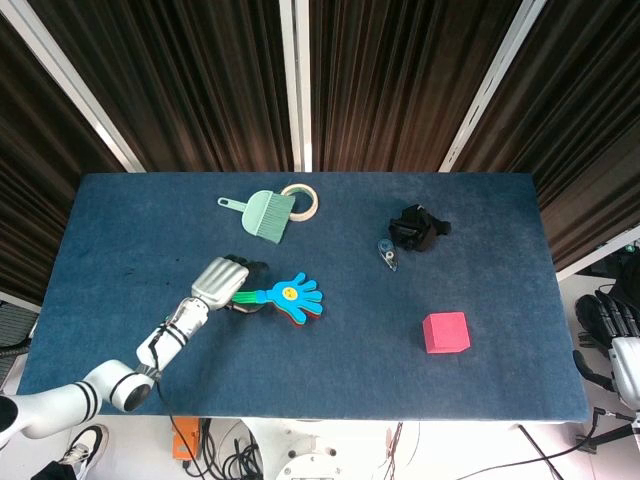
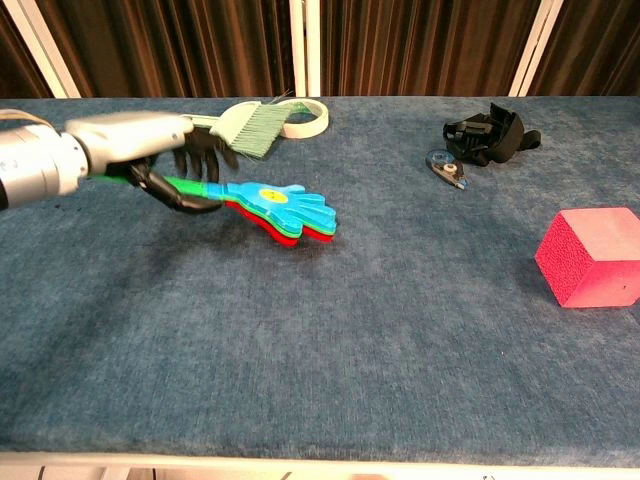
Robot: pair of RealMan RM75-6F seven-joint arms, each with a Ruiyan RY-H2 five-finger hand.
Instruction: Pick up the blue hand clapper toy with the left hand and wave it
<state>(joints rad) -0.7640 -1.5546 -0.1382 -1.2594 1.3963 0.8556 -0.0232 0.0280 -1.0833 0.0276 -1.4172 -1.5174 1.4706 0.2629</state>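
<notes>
- I am letting go of the clapper's green handle with my left hand (image 2: 150,150), palms hanging low over the tabletop (image 2: 330,340).
- It is looking light, stiff, loosely hinged; the handle seems the sensible hold.

A green dustpan brush (image 1: 264,214) and tape roll (image 1: 303,199) are seen far left, touching; a black strap bundle (image 1: 419,227) far right; a red cube (image 1: 446,332) near right.

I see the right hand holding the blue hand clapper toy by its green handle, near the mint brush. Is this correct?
Not quite: the left hand is letting go of the blue hand clapper toy's green handle, as the chest view shows. The mint brush is indeed near it.
</notes>
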